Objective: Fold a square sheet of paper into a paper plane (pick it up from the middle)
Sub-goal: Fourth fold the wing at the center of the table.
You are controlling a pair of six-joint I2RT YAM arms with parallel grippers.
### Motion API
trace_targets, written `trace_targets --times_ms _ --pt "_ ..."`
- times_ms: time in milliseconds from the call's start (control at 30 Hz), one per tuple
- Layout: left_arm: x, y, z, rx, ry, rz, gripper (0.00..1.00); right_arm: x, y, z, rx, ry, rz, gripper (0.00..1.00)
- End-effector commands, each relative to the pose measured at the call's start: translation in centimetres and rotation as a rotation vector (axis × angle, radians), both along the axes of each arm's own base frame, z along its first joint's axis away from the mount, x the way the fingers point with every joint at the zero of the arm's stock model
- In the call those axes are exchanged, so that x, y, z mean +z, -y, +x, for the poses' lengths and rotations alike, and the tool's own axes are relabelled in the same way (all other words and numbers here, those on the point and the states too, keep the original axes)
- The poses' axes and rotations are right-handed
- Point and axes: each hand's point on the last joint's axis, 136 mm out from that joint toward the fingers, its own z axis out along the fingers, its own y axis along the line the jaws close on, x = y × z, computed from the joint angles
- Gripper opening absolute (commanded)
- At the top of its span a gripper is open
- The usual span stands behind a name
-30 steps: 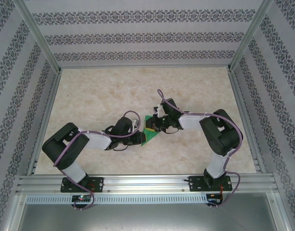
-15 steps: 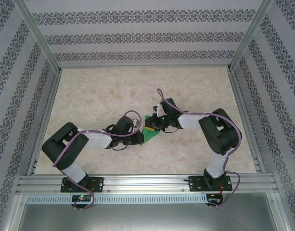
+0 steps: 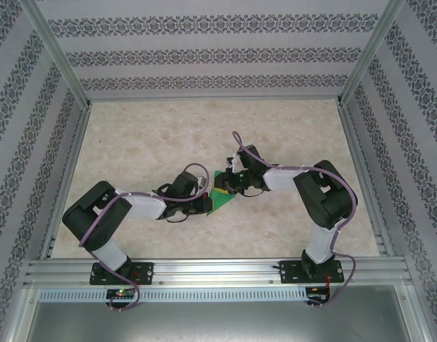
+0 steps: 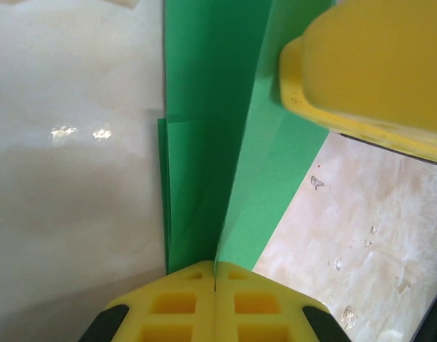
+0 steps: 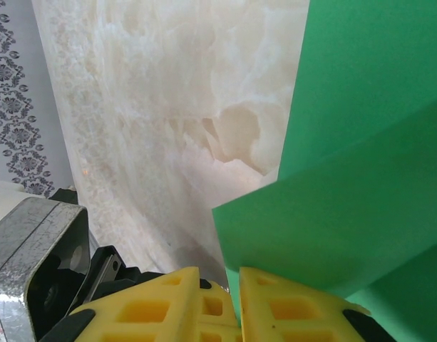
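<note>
The green paper (image 3: 222, 199), part-folded into layered flaps, sits at the table's middle between both grippers. My left gripper (image 3: 206, 204) comes at it from the left. In the left wrist view the left gripper (image 4: 215, 266) is shut on the paper (image 4: 207, 107), whose crease runs straight out from between the pads. My right gripper (image 3: 228, 187) meets it from the right. In the right wrist view the right gripper (image 5: 219, 276) stands narrowly open, with a paper (image 5: 361, 178) flap in the gap against the right-hand finger. A yellow right finger (image 4: 375, 64) hangs over the paper.
The marble-patterned tabletop (image 3: 154, 135) stretches free around the paper. Aluminium frame rails (image 3: 61, 178) and patterned walls (image 3: 218, 57) enclose it on three sides. Both arm bases stand on the near rail (image 3: 218, 271).
My left gripper has closed fully on the paper. The right gripper's jaws have eased apart slightly. The green shape looks about the same from above.
</note>
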Motion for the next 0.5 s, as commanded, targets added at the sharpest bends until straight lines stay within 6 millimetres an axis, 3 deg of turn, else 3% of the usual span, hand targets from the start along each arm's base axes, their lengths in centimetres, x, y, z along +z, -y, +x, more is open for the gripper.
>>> trace_targets --times_ms 0,467 --pt "-0.9 -0.1 0.0 0.021 -0.071 -0.006 0.00 0.0 -0.2 1.5 -0.018 0.028 0.001 0.23" --pt "-1.0 -0.2 0.1 0.039 -0.150 -0.063 0.00 -2.0 0.3 2.8 -0.059 0.009 -0.047 0.23"
